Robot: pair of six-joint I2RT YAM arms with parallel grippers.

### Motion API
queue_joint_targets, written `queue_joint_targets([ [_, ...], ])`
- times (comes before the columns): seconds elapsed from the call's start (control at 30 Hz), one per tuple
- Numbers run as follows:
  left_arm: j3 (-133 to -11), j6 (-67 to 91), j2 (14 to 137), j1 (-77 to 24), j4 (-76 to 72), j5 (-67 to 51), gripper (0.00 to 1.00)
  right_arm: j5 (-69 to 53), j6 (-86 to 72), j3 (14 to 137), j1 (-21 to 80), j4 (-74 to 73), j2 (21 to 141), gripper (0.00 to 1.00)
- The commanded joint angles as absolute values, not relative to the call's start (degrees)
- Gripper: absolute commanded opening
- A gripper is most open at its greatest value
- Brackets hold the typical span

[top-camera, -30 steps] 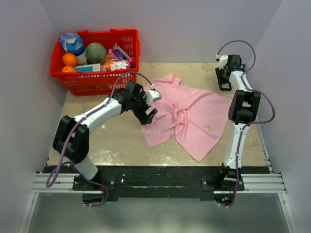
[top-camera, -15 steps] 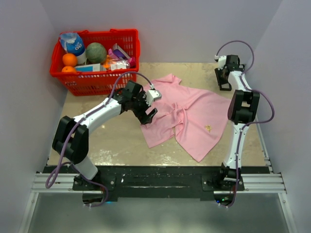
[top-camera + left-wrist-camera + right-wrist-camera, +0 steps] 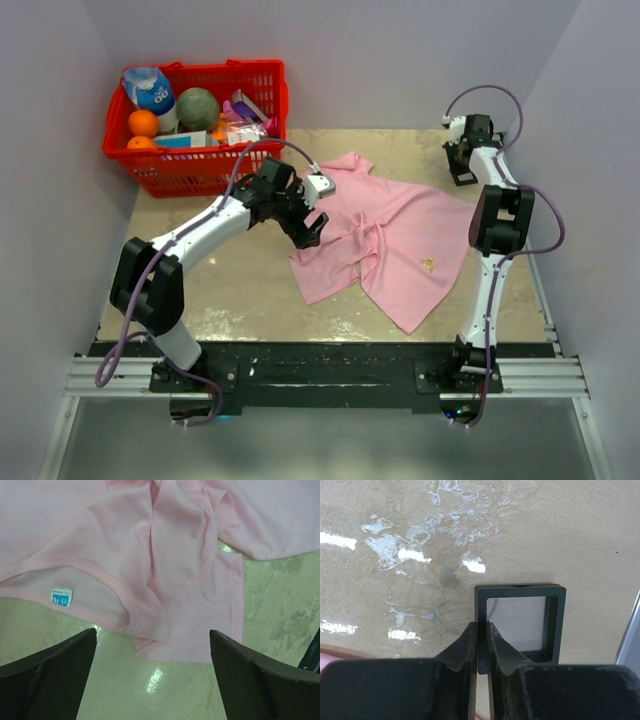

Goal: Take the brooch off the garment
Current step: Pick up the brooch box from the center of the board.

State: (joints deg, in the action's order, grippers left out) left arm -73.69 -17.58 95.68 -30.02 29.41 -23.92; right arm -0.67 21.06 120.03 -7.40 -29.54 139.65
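a beige, mottled surface (image 3: 230,290) with glossy, worn patches, walled on three sides. the garment (image 3: 400,225) lies rumpled across its middle and right, collar end toward the left, folds bunched at the centre. a red basket (image 3: 190,172) stands in the far left corner, near the cloth but apart from it. by the far right corner, a black square frame (image 3: 556,625) with a pale window lies flat.
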Motion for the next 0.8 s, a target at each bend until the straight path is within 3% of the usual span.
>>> queue_joint_targets([
  [0.0,-78.7,-14.9,96.8,-30.0,27.5,-29.3,1.0,0.1,21.0,119.0,-6.9,-29.4,139.3,0.11],
  [0.1,-80.5,-13.9,97.6,-29.9,27.3,-30.9,1.0,0.1,21.2,118.1,-6.9,-29.4,139.0,0.17],
  [0.33,-80.8,-13.4,97.8,-30.0,27.2,-31.5,1.0,0.2,21.8,118.7,-7.0,-30.1,140.0,0.18],
  [0.5,-80.6,-13.0,97.6,-30.0,26.6,-32.2,1.0,-0.3,21.4,118.1,-6.9,-30.7,136.9,0.06],
  [0.57,-81.6,-12.4,97.5,-29.9,26.1,-34.3,0.99,-5.3,20.8,117.6,-6.9,-32.0,133.7,0.0],
  [0.67,-83.8,-6.7,97.4,-29.6,21.0,-39.4,1.0,-25.1,20.6,112.0,-6.9,-33.7,118.6,0.0],
  [0.77,-87.2,3.0,98.6,-28.2,13.1,-47.8,0.99,-42.0,20.7,96.1,-5.9,-26.1,105.7,0.0],
])
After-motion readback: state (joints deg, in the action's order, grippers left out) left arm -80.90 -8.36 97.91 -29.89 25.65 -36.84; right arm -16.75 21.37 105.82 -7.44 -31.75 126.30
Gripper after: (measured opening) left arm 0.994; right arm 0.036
